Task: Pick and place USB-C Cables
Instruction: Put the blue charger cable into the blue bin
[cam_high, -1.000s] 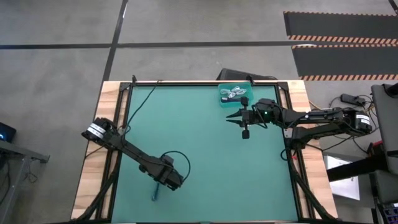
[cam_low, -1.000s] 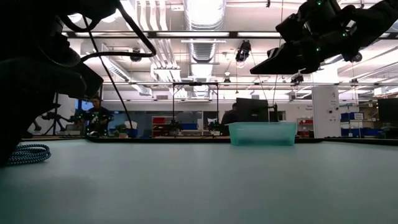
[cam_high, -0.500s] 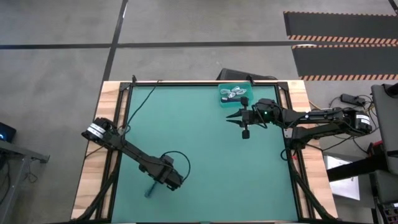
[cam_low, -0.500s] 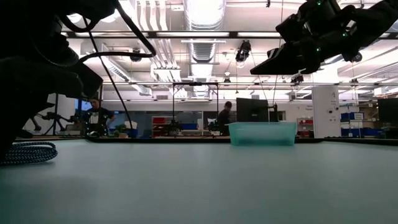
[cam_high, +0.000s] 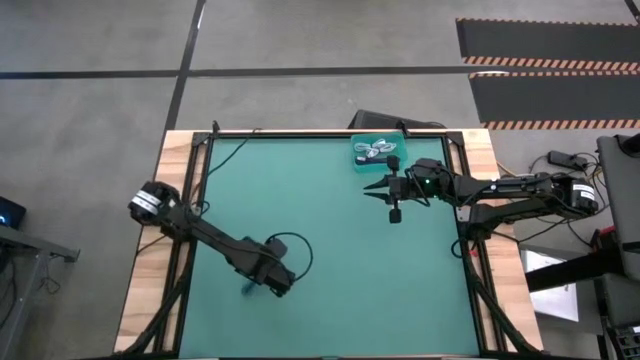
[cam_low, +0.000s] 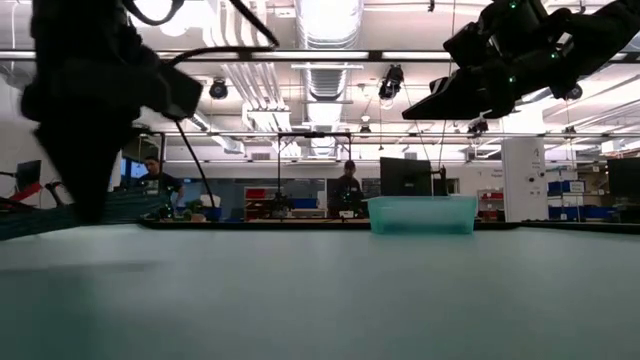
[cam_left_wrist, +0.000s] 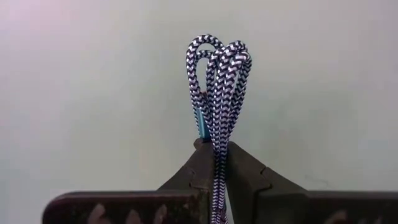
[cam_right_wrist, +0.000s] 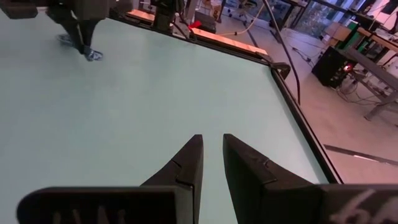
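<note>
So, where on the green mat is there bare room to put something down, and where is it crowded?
The green mat is bare across its middle, between both arms, and along its near right side. Crowded spots: the far edge, where the teal bin sits beside the right gripper, and near left, where the left gripper holds a braided cable.

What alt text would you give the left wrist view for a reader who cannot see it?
The left gripper is shut on a folded bundle of dark blue and white braided cable, whose looped end sticks out past the dark fingers. A small light blue piece shows against the bundle beside the fingertips. Behind it is only the plain pale green table surface.
</note>
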